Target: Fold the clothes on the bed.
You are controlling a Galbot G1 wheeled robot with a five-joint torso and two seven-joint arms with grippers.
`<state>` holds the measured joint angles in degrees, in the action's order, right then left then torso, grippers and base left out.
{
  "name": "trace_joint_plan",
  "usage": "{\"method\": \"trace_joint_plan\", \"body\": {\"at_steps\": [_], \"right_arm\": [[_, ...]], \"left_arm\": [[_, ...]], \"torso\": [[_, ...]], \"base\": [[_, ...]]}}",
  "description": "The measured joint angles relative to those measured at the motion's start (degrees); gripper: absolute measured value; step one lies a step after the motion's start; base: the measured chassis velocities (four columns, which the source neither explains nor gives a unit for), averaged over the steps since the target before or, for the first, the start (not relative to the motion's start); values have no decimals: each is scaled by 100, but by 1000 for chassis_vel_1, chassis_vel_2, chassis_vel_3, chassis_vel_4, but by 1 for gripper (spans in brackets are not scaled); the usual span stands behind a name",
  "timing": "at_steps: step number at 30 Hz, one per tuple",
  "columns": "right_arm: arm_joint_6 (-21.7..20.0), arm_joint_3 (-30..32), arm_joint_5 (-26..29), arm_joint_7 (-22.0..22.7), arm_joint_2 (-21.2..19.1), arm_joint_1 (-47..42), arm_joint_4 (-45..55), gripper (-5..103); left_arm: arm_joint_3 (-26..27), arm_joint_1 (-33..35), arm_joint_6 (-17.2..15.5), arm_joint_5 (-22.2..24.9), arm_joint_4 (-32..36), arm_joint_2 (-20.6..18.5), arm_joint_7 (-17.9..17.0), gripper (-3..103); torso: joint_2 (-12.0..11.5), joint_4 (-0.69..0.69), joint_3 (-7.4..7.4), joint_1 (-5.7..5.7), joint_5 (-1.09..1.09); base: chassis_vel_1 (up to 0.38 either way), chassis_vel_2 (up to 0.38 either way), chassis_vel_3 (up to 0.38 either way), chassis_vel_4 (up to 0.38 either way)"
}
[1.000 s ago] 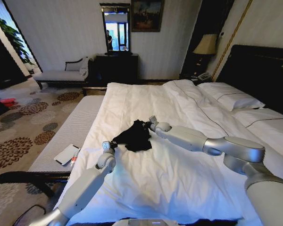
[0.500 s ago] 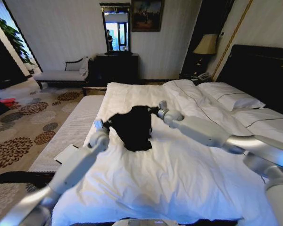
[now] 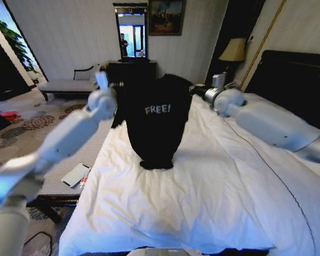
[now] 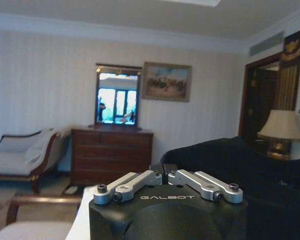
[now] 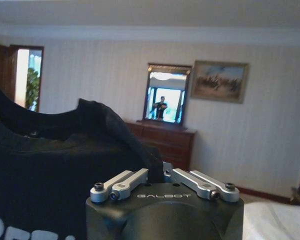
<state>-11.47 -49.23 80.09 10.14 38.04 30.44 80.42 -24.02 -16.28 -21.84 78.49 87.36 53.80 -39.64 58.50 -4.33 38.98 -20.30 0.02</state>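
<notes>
Soft black clothes with white "FREE!" lettering hang mid-frame, hem bunched on the wrinkled white bed. Left gripper and right gripper fingers are clamped on its upper corners.

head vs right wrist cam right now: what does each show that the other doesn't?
Head only: most of the bed, the bench with a phone, and the black garment's hem touching the duvet, with the left hand and right hand at its top corners.
Right wrist only: the ceiling.
Both: the garment's white lettering, mirror, painting, dresser.
</notes>
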Motion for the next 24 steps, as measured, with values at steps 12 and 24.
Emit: {"method": "trace_joint_plan", "body": {"at_steps": [12, 24], "right_arm": [[76, -616, 459, -70, -239, 1269, -342, 1], [35, -931, 718, 35, -983, 1657, 586, 1]], "left_arm": [[-495, -1416, -76, 458, -461, 287, 227, 1], [-314, -1319, -189, 1000, 646, -347, -229, 1]], "torso": [[1, -1, -1, 1, 0], [0, -3, -1, 0, -1]], "base": [[0, 0, 0, 0], [0, 0, 0, 0]]}}
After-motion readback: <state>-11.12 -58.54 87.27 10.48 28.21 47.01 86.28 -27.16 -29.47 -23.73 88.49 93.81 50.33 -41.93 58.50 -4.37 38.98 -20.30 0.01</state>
